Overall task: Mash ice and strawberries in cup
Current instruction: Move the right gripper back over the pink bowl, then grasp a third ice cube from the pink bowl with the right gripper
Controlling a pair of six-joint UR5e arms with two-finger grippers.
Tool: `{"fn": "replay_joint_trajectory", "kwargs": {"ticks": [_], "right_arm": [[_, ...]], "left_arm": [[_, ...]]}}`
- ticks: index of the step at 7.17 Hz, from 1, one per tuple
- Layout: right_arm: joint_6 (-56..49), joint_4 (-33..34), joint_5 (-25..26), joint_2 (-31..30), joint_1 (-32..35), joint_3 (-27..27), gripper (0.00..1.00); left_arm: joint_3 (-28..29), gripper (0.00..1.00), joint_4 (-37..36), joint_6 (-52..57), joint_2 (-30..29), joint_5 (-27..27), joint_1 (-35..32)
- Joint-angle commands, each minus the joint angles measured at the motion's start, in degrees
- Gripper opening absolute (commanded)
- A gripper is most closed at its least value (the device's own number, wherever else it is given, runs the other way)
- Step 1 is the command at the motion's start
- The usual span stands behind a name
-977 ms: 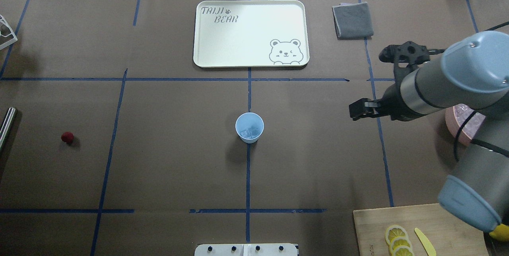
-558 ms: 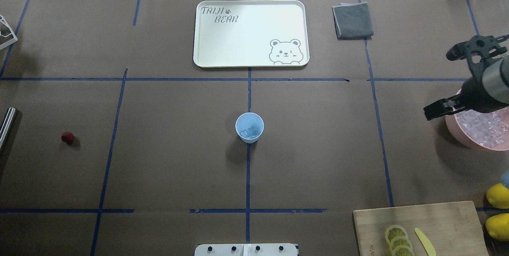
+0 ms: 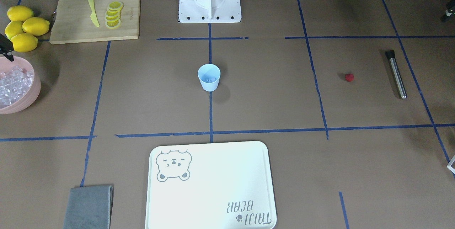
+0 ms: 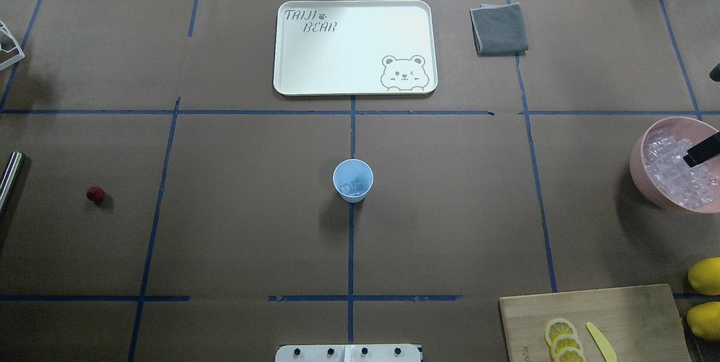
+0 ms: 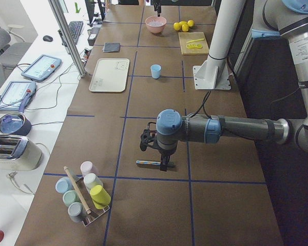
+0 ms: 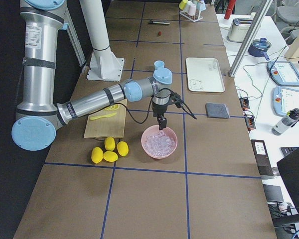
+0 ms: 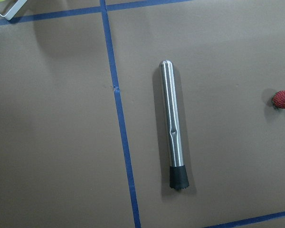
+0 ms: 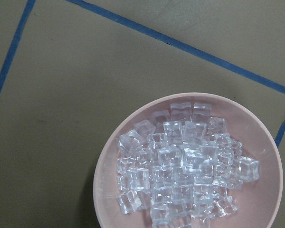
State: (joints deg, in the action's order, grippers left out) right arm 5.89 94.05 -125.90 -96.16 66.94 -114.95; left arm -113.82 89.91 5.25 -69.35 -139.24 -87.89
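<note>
The light-blue cup (image 4: pixel 352 180) stands upright at mid-table and holds a few ice cubes (image 4: pixel 353 187). Many more ice cubes (image 8: pixel 180 171) fill the pink bowl (image 4: pixel 638 154) at the right edge. The red strawberry (image 4: pixel 95 194) lies alone far left, beside a steel muddler (image 7: pixel 173 128). My right gripper (image 6: pixel 161 123) hangs just above the bowl. Only one black fingertip (image 4: pixel 702 151) shows from overhead, so I cannot tell its state. My left gripper (image 5: pixel 155 154) hovers over the muddler, and I cannot tell its state.
A white bear tray (image 4: pixel 354 5) and a grey cloth (image 4: pixel 499 28) lie at the far side. A wooden board (image 4: pixel 624 311) with lemon slices and a yellow knife sits near right, whole lemons (image 4: pixel 704 276) beside it. A cup rack (image 5: pixel 84 197) stands far left.
My right arm has swung back to the right, from beside the cup to over the pink bowl, nearly leaving the overhead view. The cup, ice and strawberry have not moved.
</note>
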Motion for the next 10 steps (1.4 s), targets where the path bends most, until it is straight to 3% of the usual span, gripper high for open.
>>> {"fn": "replay_joint_trajectory", "kwargs": {"ticks": [1, 2, 10], "right_arm": [[-0.6, -7.0, -0.6, 0.5, 0.2, 6.8, 0.99], [0.5, -10.3, -1.8, 0.7, 0.1, 9.0, 0.99], [0.6, -11.0, -1.8, 4.8, -1.0, 17.0, 0.93]], "left_arm": [[0.0, 1.0, 0.0, 0.0, 0.0, -0.1, 0.0], [-0.1, 1.0, 0.0, 0.0, 0.0, -0.1, 0.0], [-0.3, 1.0, 0.0, 0.0, 0.0, -0.1, 0.0]]}}
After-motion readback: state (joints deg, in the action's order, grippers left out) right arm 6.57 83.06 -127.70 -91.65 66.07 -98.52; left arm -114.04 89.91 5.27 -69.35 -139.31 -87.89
